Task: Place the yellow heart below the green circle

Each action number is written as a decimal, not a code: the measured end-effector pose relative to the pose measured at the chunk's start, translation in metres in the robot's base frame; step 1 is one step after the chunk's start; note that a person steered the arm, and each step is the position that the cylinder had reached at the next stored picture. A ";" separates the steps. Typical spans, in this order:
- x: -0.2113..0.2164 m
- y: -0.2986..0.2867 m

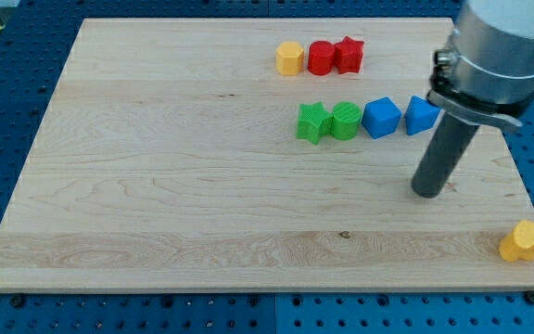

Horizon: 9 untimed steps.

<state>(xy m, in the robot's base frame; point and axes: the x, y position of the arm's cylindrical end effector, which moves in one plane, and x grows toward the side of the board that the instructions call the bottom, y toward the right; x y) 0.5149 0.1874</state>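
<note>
The yellow heart (525,241) lies at the board's bottom right corner, close to the edge. The green circle (346,121) sits in the upper middle, touching a green star (312,122) on its left. My tip (426,192) is on the board, right of and below the green circle, and up and to the left of the yellow heart. It touches no block.
A blue cube (381,118) and another blue block (422,115) lie right of the green circle. A yellow hexagon (289,57), a red circle (320,57) and a red star (349,55) form a row near the top. The wooden board (156,186) lies on a blue perforated table.
</note>
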 end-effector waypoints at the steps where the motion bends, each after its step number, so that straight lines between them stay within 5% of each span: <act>1: 0.000 0.022; 5: 0.013 0.114; 9: 0.092 0.150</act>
<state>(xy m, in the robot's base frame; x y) 0.6067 0.3372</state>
